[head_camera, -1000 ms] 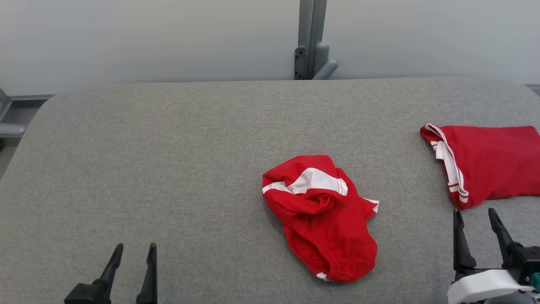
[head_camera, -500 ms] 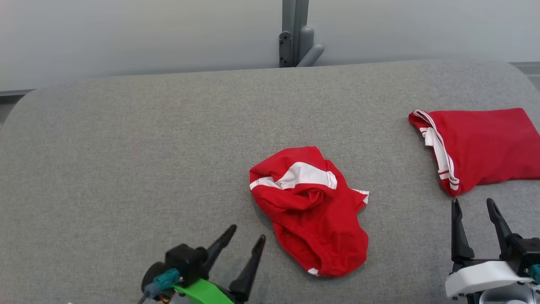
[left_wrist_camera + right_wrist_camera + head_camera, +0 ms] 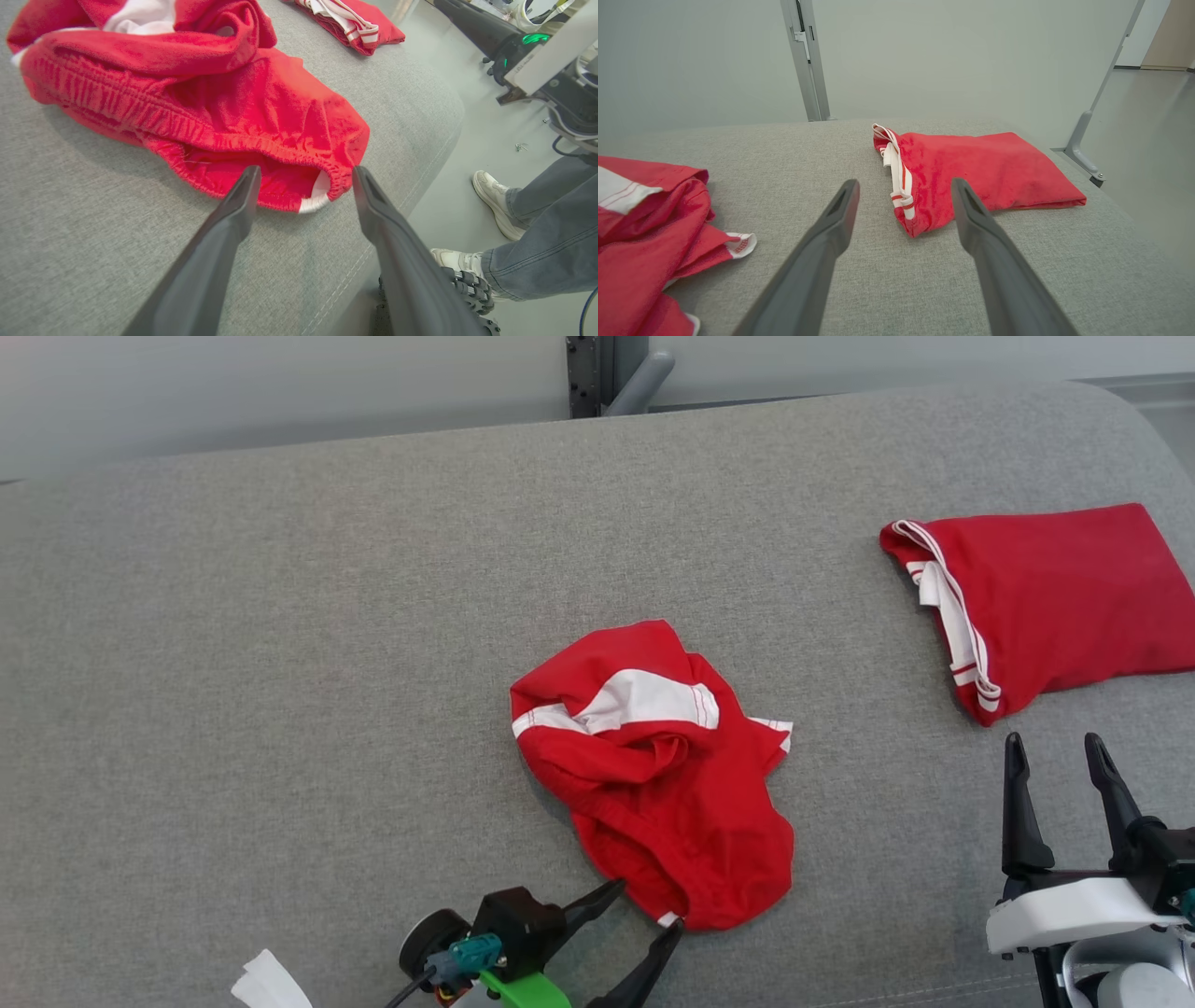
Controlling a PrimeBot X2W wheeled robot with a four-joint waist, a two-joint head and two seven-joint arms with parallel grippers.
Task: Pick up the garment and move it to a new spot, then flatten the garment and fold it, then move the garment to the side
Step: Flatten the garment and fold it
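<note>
A white tag on the left arm shows at the near edge of the grey padded table (image 3: pixel 280 663), towards its left. Next to it the left gripper (image 3: pixel 649 905) reaches in low, its fingers spread wide and holding nothing. The tips straddle the elastic hem and white tab at the near end of the crumpled red garment (image 3: pixel 663 775), which lies mid-table, closer to the near edge; contact cannot be told. A grey post (image 3: pixel 588 373) stands behind the far edge. Near the right edge rests a folded red garment (image 3: pixel 1055 593), with the right gripper (image 3: pixel 1053 742) just short of it, fingers fully apart and empty. A person's legs (image 3: pixel 546 224) stand by the table.
</note>
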